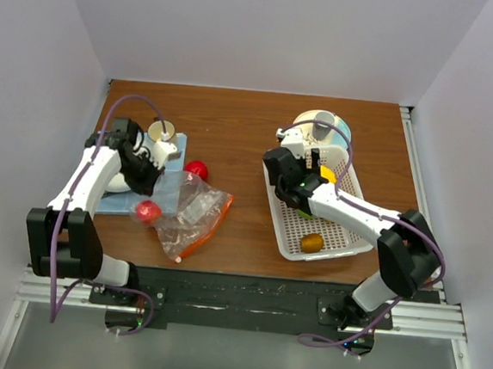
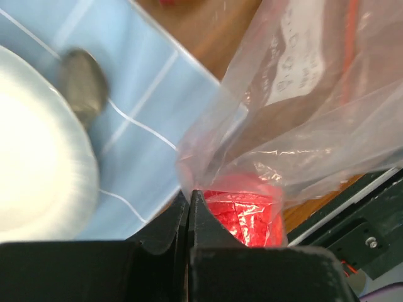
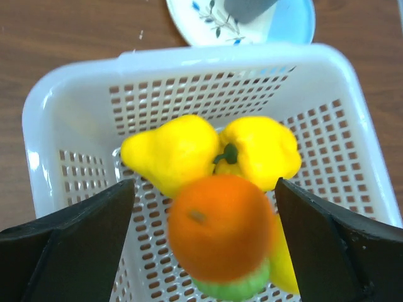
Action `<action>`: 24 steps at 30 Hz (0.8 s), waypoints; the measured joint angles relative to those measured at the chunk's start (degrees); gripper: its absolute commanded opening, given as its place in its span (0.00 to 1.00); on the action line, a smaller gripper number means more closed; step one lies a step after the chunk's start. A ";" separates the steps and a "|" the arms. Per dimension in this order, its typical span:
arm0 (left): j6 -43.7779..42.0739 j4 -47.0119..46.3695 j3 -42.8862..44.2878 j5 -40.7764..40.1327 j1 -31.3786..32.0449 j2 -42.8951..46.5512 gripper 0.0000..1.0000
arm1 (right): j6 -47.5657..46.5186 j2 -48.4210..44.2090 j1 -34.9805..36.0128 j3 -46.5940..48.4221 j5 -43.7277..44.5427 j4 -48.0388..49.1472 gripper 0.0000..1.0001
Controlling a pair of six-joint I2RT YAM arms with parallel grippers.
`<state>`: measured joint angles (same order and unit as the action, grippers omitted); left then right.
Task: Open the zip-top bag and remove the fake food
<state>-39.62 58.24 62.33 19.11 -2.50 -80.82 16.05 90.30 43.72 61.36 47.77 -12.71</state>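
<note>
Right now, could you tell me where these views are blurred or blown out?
Left wrist: the plate is blown out to white, the grey object at its rim is smeared, and the bag shows thin glints. Right wrist: the orange is soft, the basket behind it sharper. Top external: evenly lit, nothing badly blurred.

Overhead downward view, close wrist views, shared basket
</note>
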 measured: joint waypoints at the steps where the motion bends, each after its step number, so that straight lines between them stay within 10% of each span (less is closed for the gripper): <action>1: -0.02 0.50 2.21 1.16 0.00 0.04 0.00 | 0.28 0.37 0.11 0.00 -0.81 -0.24 0.99; 11: -0.07 -0.11 -6.47 1.40 0.00 0.50 0.00 | 0.66 2.47 2.71 5.11 -10.36 1.86 0.99; 24: -0.07 -3.56 -13.62 -2.86 0.00 0.85 0.00 | -0.52 29.59 7.37 30.73 -29.77 6.54 0.99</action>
<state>-39.68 54.68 48.71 16.25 -2.50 -79.96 15.53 119.90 51.09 92.09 18.00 -6.17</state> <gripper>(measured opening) 0.013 0.986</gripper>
